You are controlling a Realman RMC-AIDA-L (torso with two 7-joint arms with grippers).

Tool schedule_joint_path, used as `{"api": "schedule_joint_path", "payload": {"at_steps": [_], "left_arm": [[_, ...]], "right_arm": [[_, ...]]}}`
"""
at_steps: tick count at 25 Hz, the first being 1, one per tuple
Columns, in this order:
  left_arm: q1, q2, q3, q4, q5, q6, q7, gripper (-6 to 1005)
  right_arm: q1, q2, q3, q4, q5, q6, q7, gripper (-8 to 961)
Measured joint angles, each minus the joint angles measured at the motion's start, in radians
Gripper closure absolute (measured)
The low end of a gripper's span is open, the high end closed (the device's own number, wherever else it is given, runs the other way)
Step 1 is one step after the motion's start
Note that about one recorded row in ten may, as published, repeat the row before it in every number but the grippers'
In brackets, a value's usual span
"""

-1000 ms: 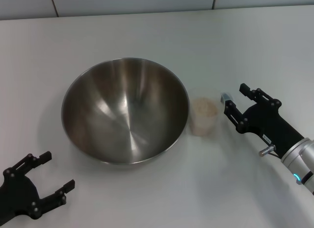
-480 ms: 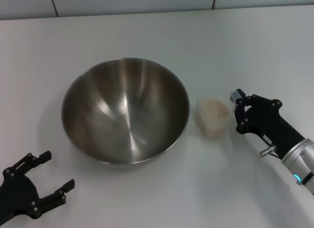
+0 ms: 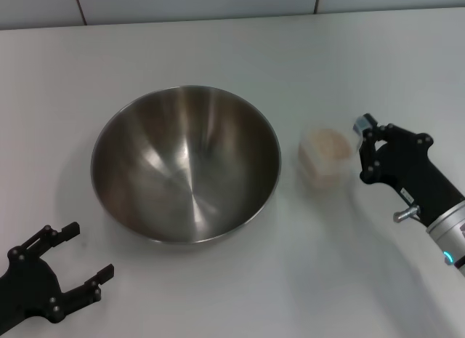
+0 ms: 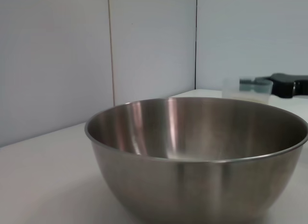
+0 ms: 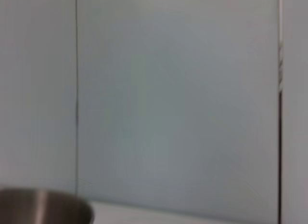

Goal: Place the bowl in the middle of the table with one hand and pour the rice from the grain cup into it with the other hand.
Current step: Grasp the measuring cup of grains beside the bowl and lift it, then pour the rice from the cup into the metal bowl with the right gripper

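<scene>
The steel bowl [image 3: 186, 163] stands empty in the middle of the white table [image 3: 218, 47]. My right gripper [image 3: 360, 150] is shut on the clear grain cup [image 3: 325, 156], which holds rice [image 3: 326, 142]. It holds the cup just right of the bowl, slightly tilted and lifted a little off the table. My left gripper [image 3: 87, 251] is open and empty near the front left, apart from the bowl. The left wrist view shows the bowl [image 4: 197, 156] close up, with the cup [image 4: 247, 89] and right gripper [image 4: 288, 84] behind it. The right wrist view shows only a bit of the bowl's rim [image 5: 43, 207].
A tiled wall [image 3: 218, 3] runs along the table's far edge. White tabletop surrounds the bowl on all sides.
My right gripper closed on the grain cup, then lifted it and moved it a little right and away from the bowl. The bowl and left gripper stayed put.
</scene>
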Motion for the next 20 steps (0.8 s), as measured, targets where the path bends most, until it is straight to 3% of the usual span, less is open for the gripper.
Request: {"api": "schedule_joint_path", "payload": {"at_steps": [9, 16, 17, 20], "left_arm": [[-0.002, -0.005, -0.003, 0.005, -0.001, 0.004, 0.000, 137], [-0.008, -0.008, -0.003, 0.002, -0.006, 0.011, 0.000, 137], [-0.008, -0.009, -0.003, 0.002, -0.006, 0.011, 0.000, 137], [-0.009, -0.009, -0.003, 0.002, -0.007, 0.013, 0.000, 137]], "right_arm": [[0.056, -0.001, 0.057, 0.062, 0.001, -0.142, -0.207, 936], [0.121, -0.001, 0.053, 0.198, -0.008, -0.111, -0.731, 936], [0.129, -0.001, 0.036, 0.238, -0.010, -0.097, -0.920, 936], [0.133, 0.000, 0.009, 0.256, -0.012, -0.095, -1.059, 936]]}}
